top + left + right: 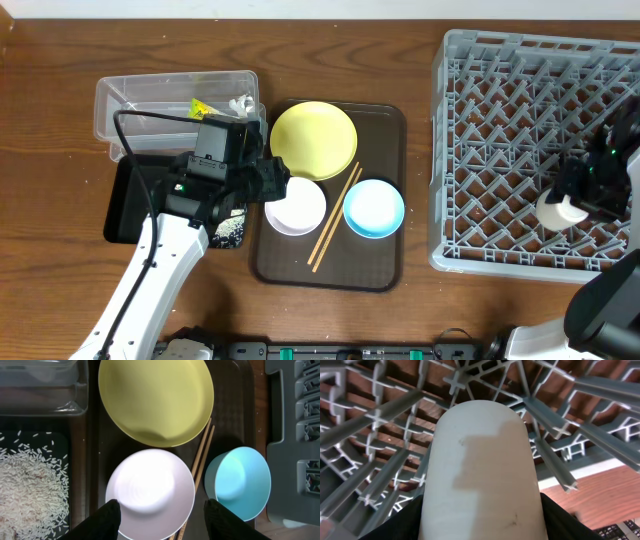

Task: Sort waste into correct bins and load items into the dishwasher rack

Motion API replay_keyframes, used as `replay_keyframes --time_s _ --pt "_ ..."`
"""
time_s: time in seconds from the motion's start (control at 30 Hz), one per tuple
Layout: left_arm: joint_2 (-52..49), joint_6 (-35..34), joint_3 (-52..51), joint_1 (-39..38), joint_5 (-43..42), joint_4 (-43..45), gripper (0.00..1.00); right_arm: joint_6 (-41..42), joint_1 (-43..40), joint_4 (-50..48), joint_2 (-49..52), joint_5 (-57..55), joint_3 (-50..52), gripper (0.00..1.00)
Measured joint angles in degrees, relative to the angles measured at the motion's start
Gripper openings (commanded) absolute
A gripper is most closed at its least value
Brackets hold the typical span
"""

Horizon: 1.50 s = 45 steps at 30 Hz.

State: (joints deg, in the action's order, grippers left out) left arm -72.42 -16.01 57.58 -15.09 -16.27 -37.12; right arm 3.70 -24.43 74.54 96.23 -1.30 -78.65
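My left gripper [272, 186] [162, 516] hangs open well above the white bowl [296, 206] [150, 487], both fingers near its left rim. The yellow plate [313, 139] [155, 400], light blue bowl [374, 208] [239, 482] and two chopsticks [335, 217] [202, 455] lie beside it. My right gripper [572, 200] [480, 515] is shut on the pale cup [556, 210] [480, 460], low inside the grey dishwasher rack [440, 150] [380, 415].
The dishes sit on a dark brown serving tray [385, 130]. Left of it, the clear tub [150, 100] holds a snack wrapper [203, 108] and a paper scrap [243, 102]. Rice [25, 490] lies in the black tray [125, 210].
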Motion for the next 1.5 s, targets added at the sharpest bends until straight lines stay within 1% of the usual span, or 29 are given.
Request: replay_keyframes --time_s 0.03,0.07,0.1,0.13,0.17,0.23,0.33,0.37,0.47,0.57,0.73,0.9,0.93,1.03,1.17,1.4,1.5 --pt "0.0 0.0 0.0 0.0 0.0 0.0 0.57 0.0 0.0 -0.6 0.0 0.0 0.8 0.2" --pt "0.0 0.0 0.0 0.0 0.0 0.0 0.57 0.0 0.0 -1.2 0.0 0.0 1.6 0.38" --pt "0.0 0.0 0.0 0.0 0.0 0.0 0.57 0.0 0.0 -1.6 0.1 0.0 2.2 0.58" --pt "0.0 0.0 0.0 0.0 0.0 0.0 0.57 0.0 0.0 -1.8 0.2 0.0 2.5 0.71" --pt "0.0 0.0 0.0 0.0 0.0 0.0 0.57 0.1 0.0 -2.3 0.2 0.1 2.7 0.81" --pt "0.0 0.0 0.0 0.0 0.0 0.0 0.57 0.5 0.0 -3.0 0.3 0.5 2.8 0.99" --pt "0.0 0.0 0.0 0.0 0.0 0.0 0.58 0.2 0.0 -4.0 0.3 2.0 2.8 0.99" --pt "0.0 0.0 0.0 0.0 0.0 0.0 0.63 0.2 0.0 -4.1 0.3 2.5 2.8 0.99" --pt "0.0 0.3 0.0 0.0 0.0 -0.5 0.67 0.2 0.0 -4.2 0.3 4.2 2.8 0.99" --pt "0.0 0.4 0.0 0.0 0.7 -2.8 0.67 0.2 0.0 -4.3 0.3 5.7 2.8 0.98" --pt "0.0 0.4 0.0 0.0 5.2 -8.6 0.67 0.2 0.0 -5.0 -0.8 9.5 1.6 0.97" --pt "0.0 0.4 0.0 0.0 8.4 -11.8 0.67 -0.9 2.1 -11.5 -7.2 15.9 -1.9 0.96" --pt "0.0 0.4 0.0 0.0 8.9 -12.0 0.67 -1.4 3.4 -13.3 -9.2 17.4 -2.3 0.96" --pt "0.0 0.4 0.0 0.0 9.4 -12.0 0.67 -3.0 9.3 -16.7 -14.2 20.7 -3.2 0.91" --pt "0.0 0.4 0.0 0.0 9.8 -12.0 0.67 -5.5 18.5 -17.4 -15.8 23.2 -3.7 0.85" --pt "0.0 0.4 0.0 0.0 10.3 -12.0 0.68 -8.4 33.6 -17.4 -10.7 24.0 -3.5 0.79" --pt "0.0 0.4 0.0 0.0 10.3 -11.9 0.68 -9.0 38.4 -17.3 -7.0 23.5 -3.2 0.72"
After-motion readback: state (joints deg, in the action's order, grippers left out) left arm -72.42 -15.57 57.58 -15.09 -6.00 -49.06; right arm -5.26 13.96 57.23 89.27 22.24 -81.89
